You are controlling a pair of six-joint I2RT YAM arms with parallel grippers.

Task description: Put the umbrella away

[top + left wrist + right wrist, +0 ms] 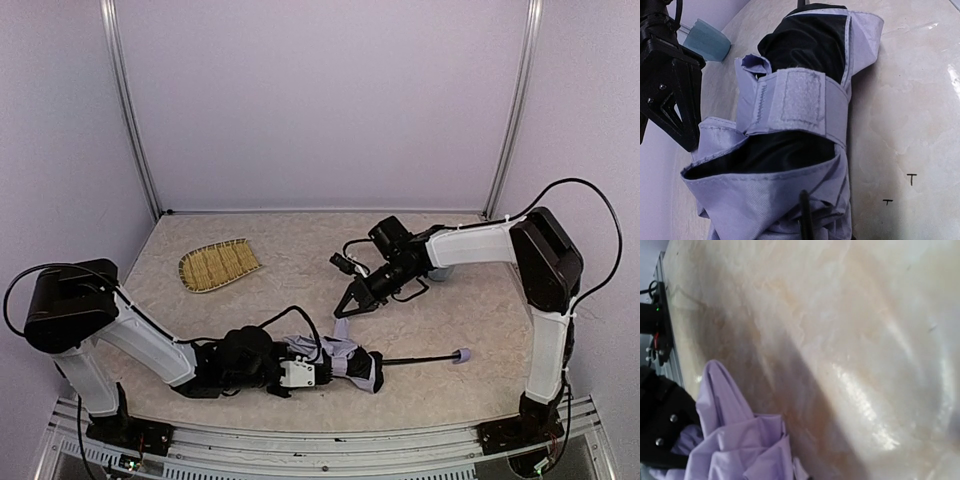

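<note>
The umbrella lies folded on the table at the front centre, a pale lavender bundle with its thin black shaft running right to a small lavender handle. My left gripper is shut on the bundle's left end. In the left wrist view the fabric fills the frame, and the strap with its velcro patch is wrapped around it. My right gripper is shut on a raised flap of fabric at the bundle's far side, its black fingers showing beside the fabric. The right wrist view shows loose fabric folds.
A woven straw tray lies at the back left. A light blue mug stands behind the right gripper, mostly hidden by the right arm in the top view. Small black T marks are on the table beside the umbrella.
</note>
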